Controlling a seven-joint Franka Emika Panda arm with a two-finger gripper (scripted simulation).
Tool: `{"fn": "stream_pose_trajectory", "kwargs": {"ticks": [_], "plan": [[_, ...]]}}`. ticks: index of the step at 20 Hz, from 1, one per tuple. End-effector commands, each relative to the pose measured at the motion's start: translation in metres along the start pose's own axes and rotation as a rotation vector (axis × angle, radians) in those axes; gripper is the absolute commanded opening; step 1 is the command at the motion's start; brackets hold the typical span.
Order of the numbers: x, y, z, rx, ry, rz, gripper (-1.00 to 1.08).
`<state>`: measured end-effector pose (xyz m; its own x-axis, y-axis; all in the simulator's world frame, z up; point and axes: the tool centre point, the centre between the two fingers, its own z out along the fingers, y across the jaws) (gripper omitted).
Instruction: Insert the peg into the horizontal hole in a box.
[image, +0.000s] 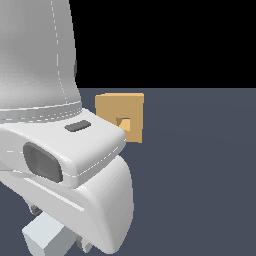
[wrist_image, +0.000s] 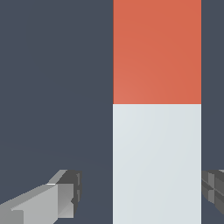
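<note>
Dark blue-grey counter (image: 200, 175) fills the lower part of the exterior view, plain and flat, and behind it I see only black background with no walls or furniture. None of the counter's edges or corners shows in either view, so I cannot place the things by them.

I count one box (image: 112, 107), tan, standing upright on the counter, partly hidden behind the white arm (image: 55, 100). In its face there is one small square hole (image: 124, 124).

I count one peg (wrist_image: 156, 131). In the wrist view it lies flat on the counter, one half red-orange and the other half light grey-white. In the exterior view only a pale end of it shows low beneath the arm, well apart from the box.

I count one hand (wrist_image: 142, 192). Its two grey fingers (wrist_image: 57, 199) are spread, one at each side of the white half of the peg. One finger stands clearly apart from the peg; the other is just beside it, and I cannot tell whether it touches. The hand does not pinch the peg.
</note>
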<state>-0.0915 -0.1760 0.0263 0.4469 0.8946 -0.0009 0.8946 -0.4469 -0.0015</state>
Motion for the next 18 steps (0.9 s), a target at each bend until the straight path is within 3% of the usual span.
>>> {"fn": "stream_pose_trajectory", "kwargs": {"ticks": [1, 3, 4, 18], "plan": [[0.0002, 0.0007, 0.0049, -0.001, 0.000, 0.000, 1.00], [0.0001, 0.0008, 0.0058, -0.002, 0.001, 0.000, 1.00], [0.0001, 0.0008, 0.0058, -0.002, 0.001, 0.000, -1.00], [0.0077, 0.0013, 0.0033, -0.002, 0.001, -0.015, -1.00]]}}
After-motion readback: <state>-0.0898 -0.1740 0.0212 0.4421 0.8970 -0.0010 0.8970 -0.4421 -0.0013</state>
